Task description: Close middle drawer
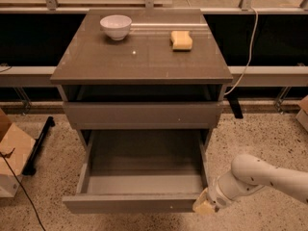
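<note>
Could make out the gripper (206,207), shut at the middle drawer's (130,203) front right corner. Saw only part of the arm (269,177), cropped by the right edge. Lost the cardboard box (12,153) past the left edge.

No readable text, label, brand or number in my view, nothing legible on the plain front of the middle drawer (130,203), my gripper (204,207) low at that drawer's front right corner, unmarked too
</note>
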{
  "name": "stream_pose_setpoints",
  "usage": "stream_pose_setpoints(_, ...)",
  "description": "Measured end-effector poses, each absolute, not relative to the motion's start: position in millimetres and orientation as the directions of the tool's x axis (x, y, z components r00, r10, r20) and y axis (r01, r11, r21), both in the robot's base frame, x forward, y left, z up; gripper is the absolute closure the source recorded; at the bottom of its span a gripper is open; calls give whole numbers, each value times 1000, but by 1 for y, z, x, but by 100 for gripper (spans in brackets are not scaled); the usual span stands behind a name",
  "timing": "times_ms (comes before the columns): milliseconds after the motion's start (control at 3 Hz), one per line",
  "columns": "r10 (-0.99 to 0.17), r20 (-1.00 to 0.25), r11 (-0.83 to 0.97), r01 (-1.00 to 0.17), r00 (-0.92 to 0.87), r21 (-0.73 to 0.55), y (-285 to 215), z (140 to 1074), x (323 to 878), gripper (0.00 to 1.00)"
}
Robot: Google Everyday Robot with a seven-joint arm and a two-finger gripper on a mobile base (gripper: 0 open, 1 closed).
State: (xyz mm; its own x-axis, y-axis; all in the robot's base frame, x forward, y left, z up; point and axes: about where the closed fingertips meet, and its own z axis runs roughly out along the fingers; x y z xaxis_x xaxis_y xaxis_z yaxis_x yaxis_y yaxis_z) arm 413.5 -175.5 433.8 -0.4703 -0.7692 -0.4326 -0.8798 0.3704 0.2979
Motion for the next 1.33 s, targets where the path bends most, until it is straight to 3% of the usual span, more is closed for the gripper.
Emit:
stream_pose_setpoints(667,-755,-479,355,-893,-448,275,-165,444,449,100)
stream_pose_setpoints(1333,-801,-467,340,-927,-375,160,-151,421,466,100)
